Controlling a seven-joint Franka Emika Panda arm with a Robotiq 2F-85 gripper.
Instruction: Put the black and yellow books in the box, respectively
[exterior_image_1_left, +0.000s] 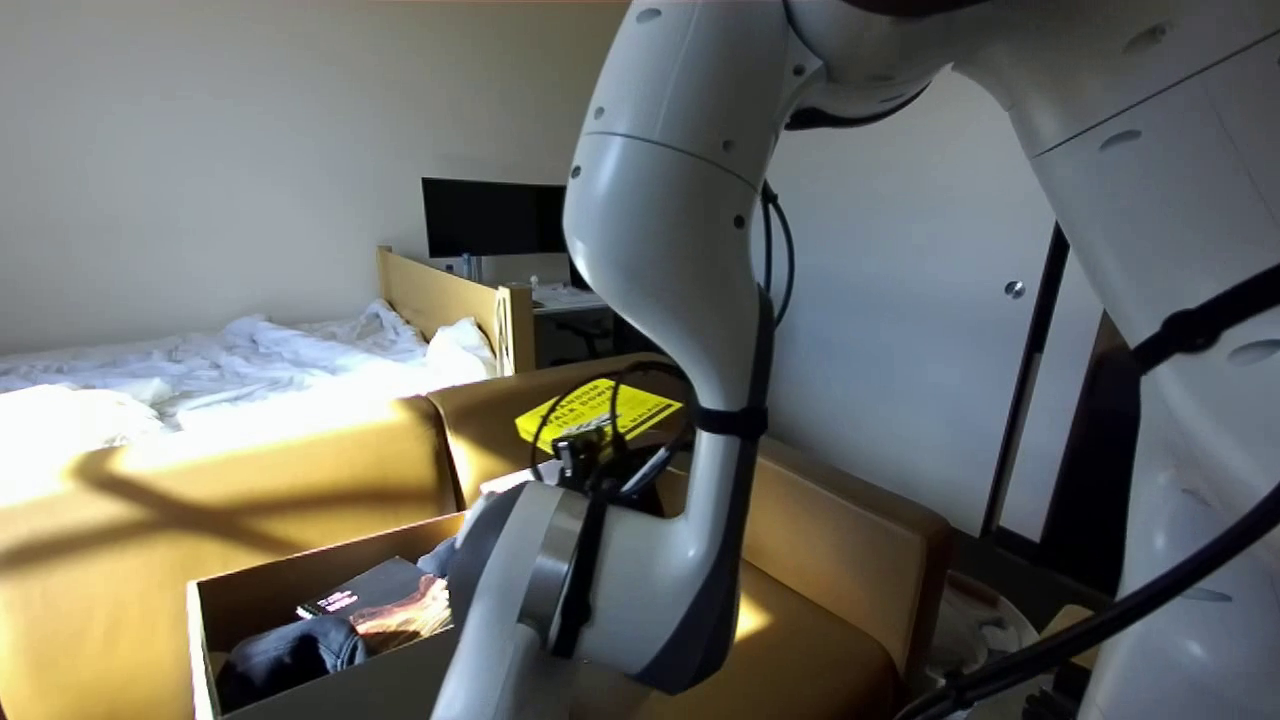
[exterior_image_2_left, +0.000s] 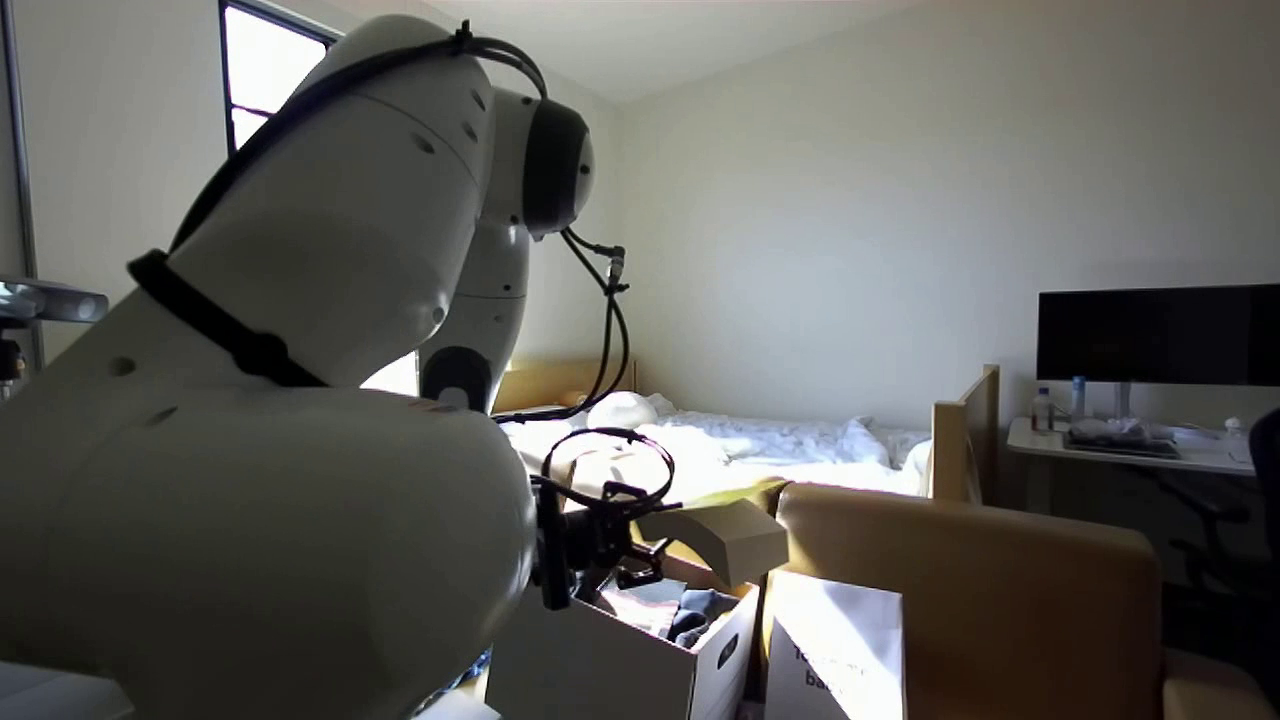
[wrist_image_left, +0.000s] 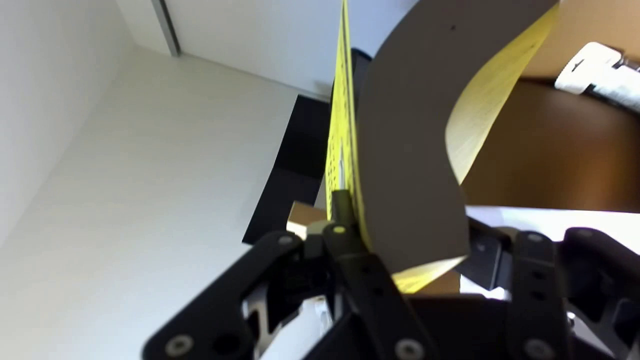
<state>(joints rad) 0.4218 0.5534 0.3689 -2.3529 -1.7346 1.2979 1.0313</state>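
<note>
Behind a tan sofa (exterior_image_2_left: 965, 575) lies a rumpled, sunlit bed (exterior_image_2_left: 770, 452); before the sofa's back stands an open box (exterior_image_2_left: 610, 655), in which the black book (exterior_image_1_left: 380, 588) lies beside dark cloth (exterior_image_1_left: 290, 655). Aloft, the gripper (wrist_image_left: 415, 232) pinches the yellow book (exterior_image_1_left: 590, 408) near one edge, its pages bowed and its free end jutting forward. The box's opening appears to lie below the gripper, so the coming move likely goes downward; whether that free end clears the wall is unclear.

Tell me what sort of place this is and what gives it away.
Most likely a bedroom, perhaps a studio or dorm room: rumpled white bedding on a bed, a desk with a monitor, and a brown sofa.
</note>
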